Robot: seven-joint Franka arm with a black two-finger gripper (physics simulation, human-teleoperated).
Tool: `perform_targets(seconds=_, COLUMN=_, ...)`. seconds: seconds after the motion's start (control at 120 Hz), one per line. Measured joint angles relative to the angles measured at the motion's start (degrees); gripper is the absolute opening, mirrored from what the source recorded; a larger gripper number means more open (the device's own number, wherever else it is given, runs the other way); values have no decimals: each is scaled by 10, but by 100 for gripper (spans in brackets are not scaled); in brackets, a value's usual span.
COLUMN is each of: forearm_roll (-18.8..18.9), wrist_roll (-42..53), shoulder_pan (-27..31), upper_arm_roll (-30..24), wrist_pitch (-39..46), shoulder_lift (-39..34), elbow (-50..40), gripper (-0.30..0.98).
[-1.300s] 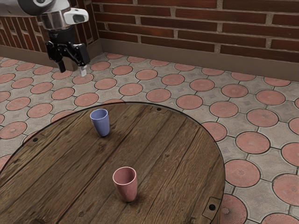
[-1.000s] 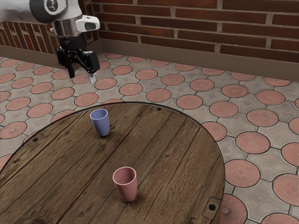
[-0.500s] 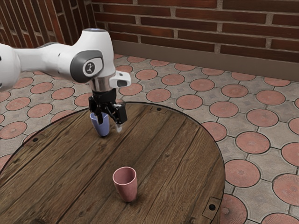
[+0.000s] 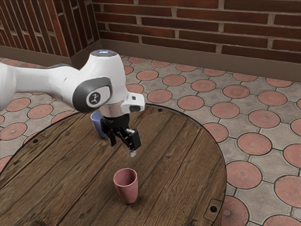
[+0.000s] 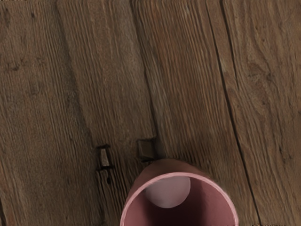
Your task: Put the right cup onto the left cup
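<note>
Pink cup from gripper: the pink cup [image 4: 127, 187] lay lower than the gripper [image 4: 123, 147] and off toward the exterior camera, near but apart from it; most likely this was the right cup of the task.
Pink cup's long axis: upright, mouth up, base on the wooden table [image 4: 56, 179].
Gripper: released, jaws apart, nothing between them.
Arm: the single white arm [image 4: 42, 87] reached in from the exterior view's left.
Next move: probably across to the pink cup, then down with one jaw on either side of its wall.
Blue cup: on the table beyond the gripper in the exterior view, partly hidden by it, well apart from the pink cup [image 5: 169, 167]; likely the receiving cup [image 4: 97, 123].
In the way: nothing seen between gripper and pink cup.
Risk: a descent made too soon might have clipped the rim and tipped it.
</note>
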Motion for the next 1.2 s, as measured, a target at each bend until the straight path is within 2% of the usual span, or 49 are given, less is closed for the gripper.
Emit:
perform_targets(seconds=0.292, forearm_roll=-13, wrist_roll=-26, shoulder_pan=6, upper_arm_roll=-12, wrist_pitch=13, shoulder_lift=-40, elbow=-41, gripper=69)
perform_targets(seconds=0.458, forearm_roll=-30, wrist_roll=-39, shoulder_pan=4, upper_arm_roll=-47, wrist_pitch=19, shoulder_lift=-49, elbow=-67, gripper=69)
perform_targets(seconds=0.75, forearm_roll=-53, wrist_roll=-74, shoulder_pan=4, upper_arm_roll=-70, wrist_pitch=33, shoulder_lift=-35, elbow=-86, gripper=69)
perform_targets(seconds=1.2, forearm_roll=-53, wrist_roll=-116, shoulder_pan=5, upper_arm_roll=-70, wrist_pitch=61, shoulder_lift=35, elbow=-52, gripper=69)
